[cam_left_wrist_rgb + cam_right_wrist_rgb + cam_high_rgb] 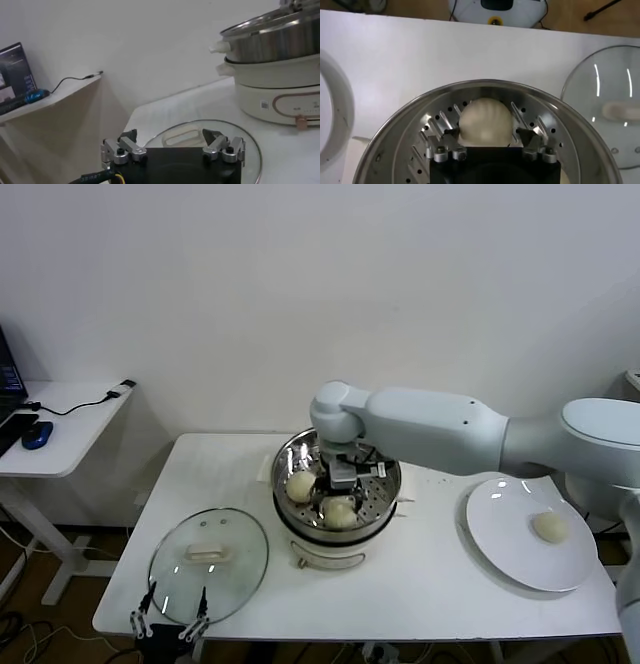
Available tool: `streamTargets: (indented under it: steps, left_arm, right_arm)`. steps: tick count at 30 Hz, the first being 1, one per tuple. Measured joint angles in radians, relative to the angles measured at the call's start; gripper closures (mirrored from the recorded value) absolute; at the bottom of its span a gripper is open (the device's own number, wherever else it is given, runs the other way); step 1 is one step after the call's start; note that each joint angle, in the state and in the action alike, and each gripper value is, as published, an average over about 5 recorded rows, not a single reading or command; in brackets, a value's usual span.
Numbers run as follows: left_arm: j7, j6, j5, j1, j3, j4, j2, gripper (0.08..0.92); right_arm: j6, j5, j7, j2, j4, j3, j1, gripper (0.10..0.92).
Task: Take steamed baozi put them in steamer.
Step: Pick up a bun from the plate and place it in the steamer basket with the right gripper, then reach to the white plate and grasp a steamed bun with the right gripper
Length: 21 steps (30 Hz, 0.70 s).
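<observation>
Your right gripper (487,134) hangs inside the steamer (395,135), jaws apart around a steamed baozi (485,121); lift straight up. Left gripper (172,145) parked, jaws apart.

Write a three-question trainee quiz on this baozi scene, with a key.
1. How many baozi are on the plate? A) none B) one C) three
2. True or false: the glass lid sits on the steamer.
3. Which gripper is over the steamer, and how do its fingers stand?

Key:
1. B: one baozi lies on the plate. Two more show in the steamer in the head view.
2. False: the lid lies flat on the table, to the steamer's left, near the left gripper.
3. The right gripper. Its fingers are open on either side of a baozi on the steamer's perforated floor.
</observation>
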Motion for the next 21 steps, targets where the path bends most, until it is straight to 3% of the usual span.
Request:
streamTargets:
  steps: [11, 21]
  left_arm:
    - [0.004, 0.008, 0.005, -0.009, 0.004, -0.012, 0.004, 0.177]
    - [0.015, 0.009, -0.004, -0.007, 0.013, -0.033, 0.006, 0.177]
  right_arm:
    - [-0.029, 0.089, -0.003, -0.067, -0.016, -0.008, 0.099, 0.203]
    - [-0.358, 0.378, 0.129, -0.223, -0.068, -0.162, 0.251, 0.203]
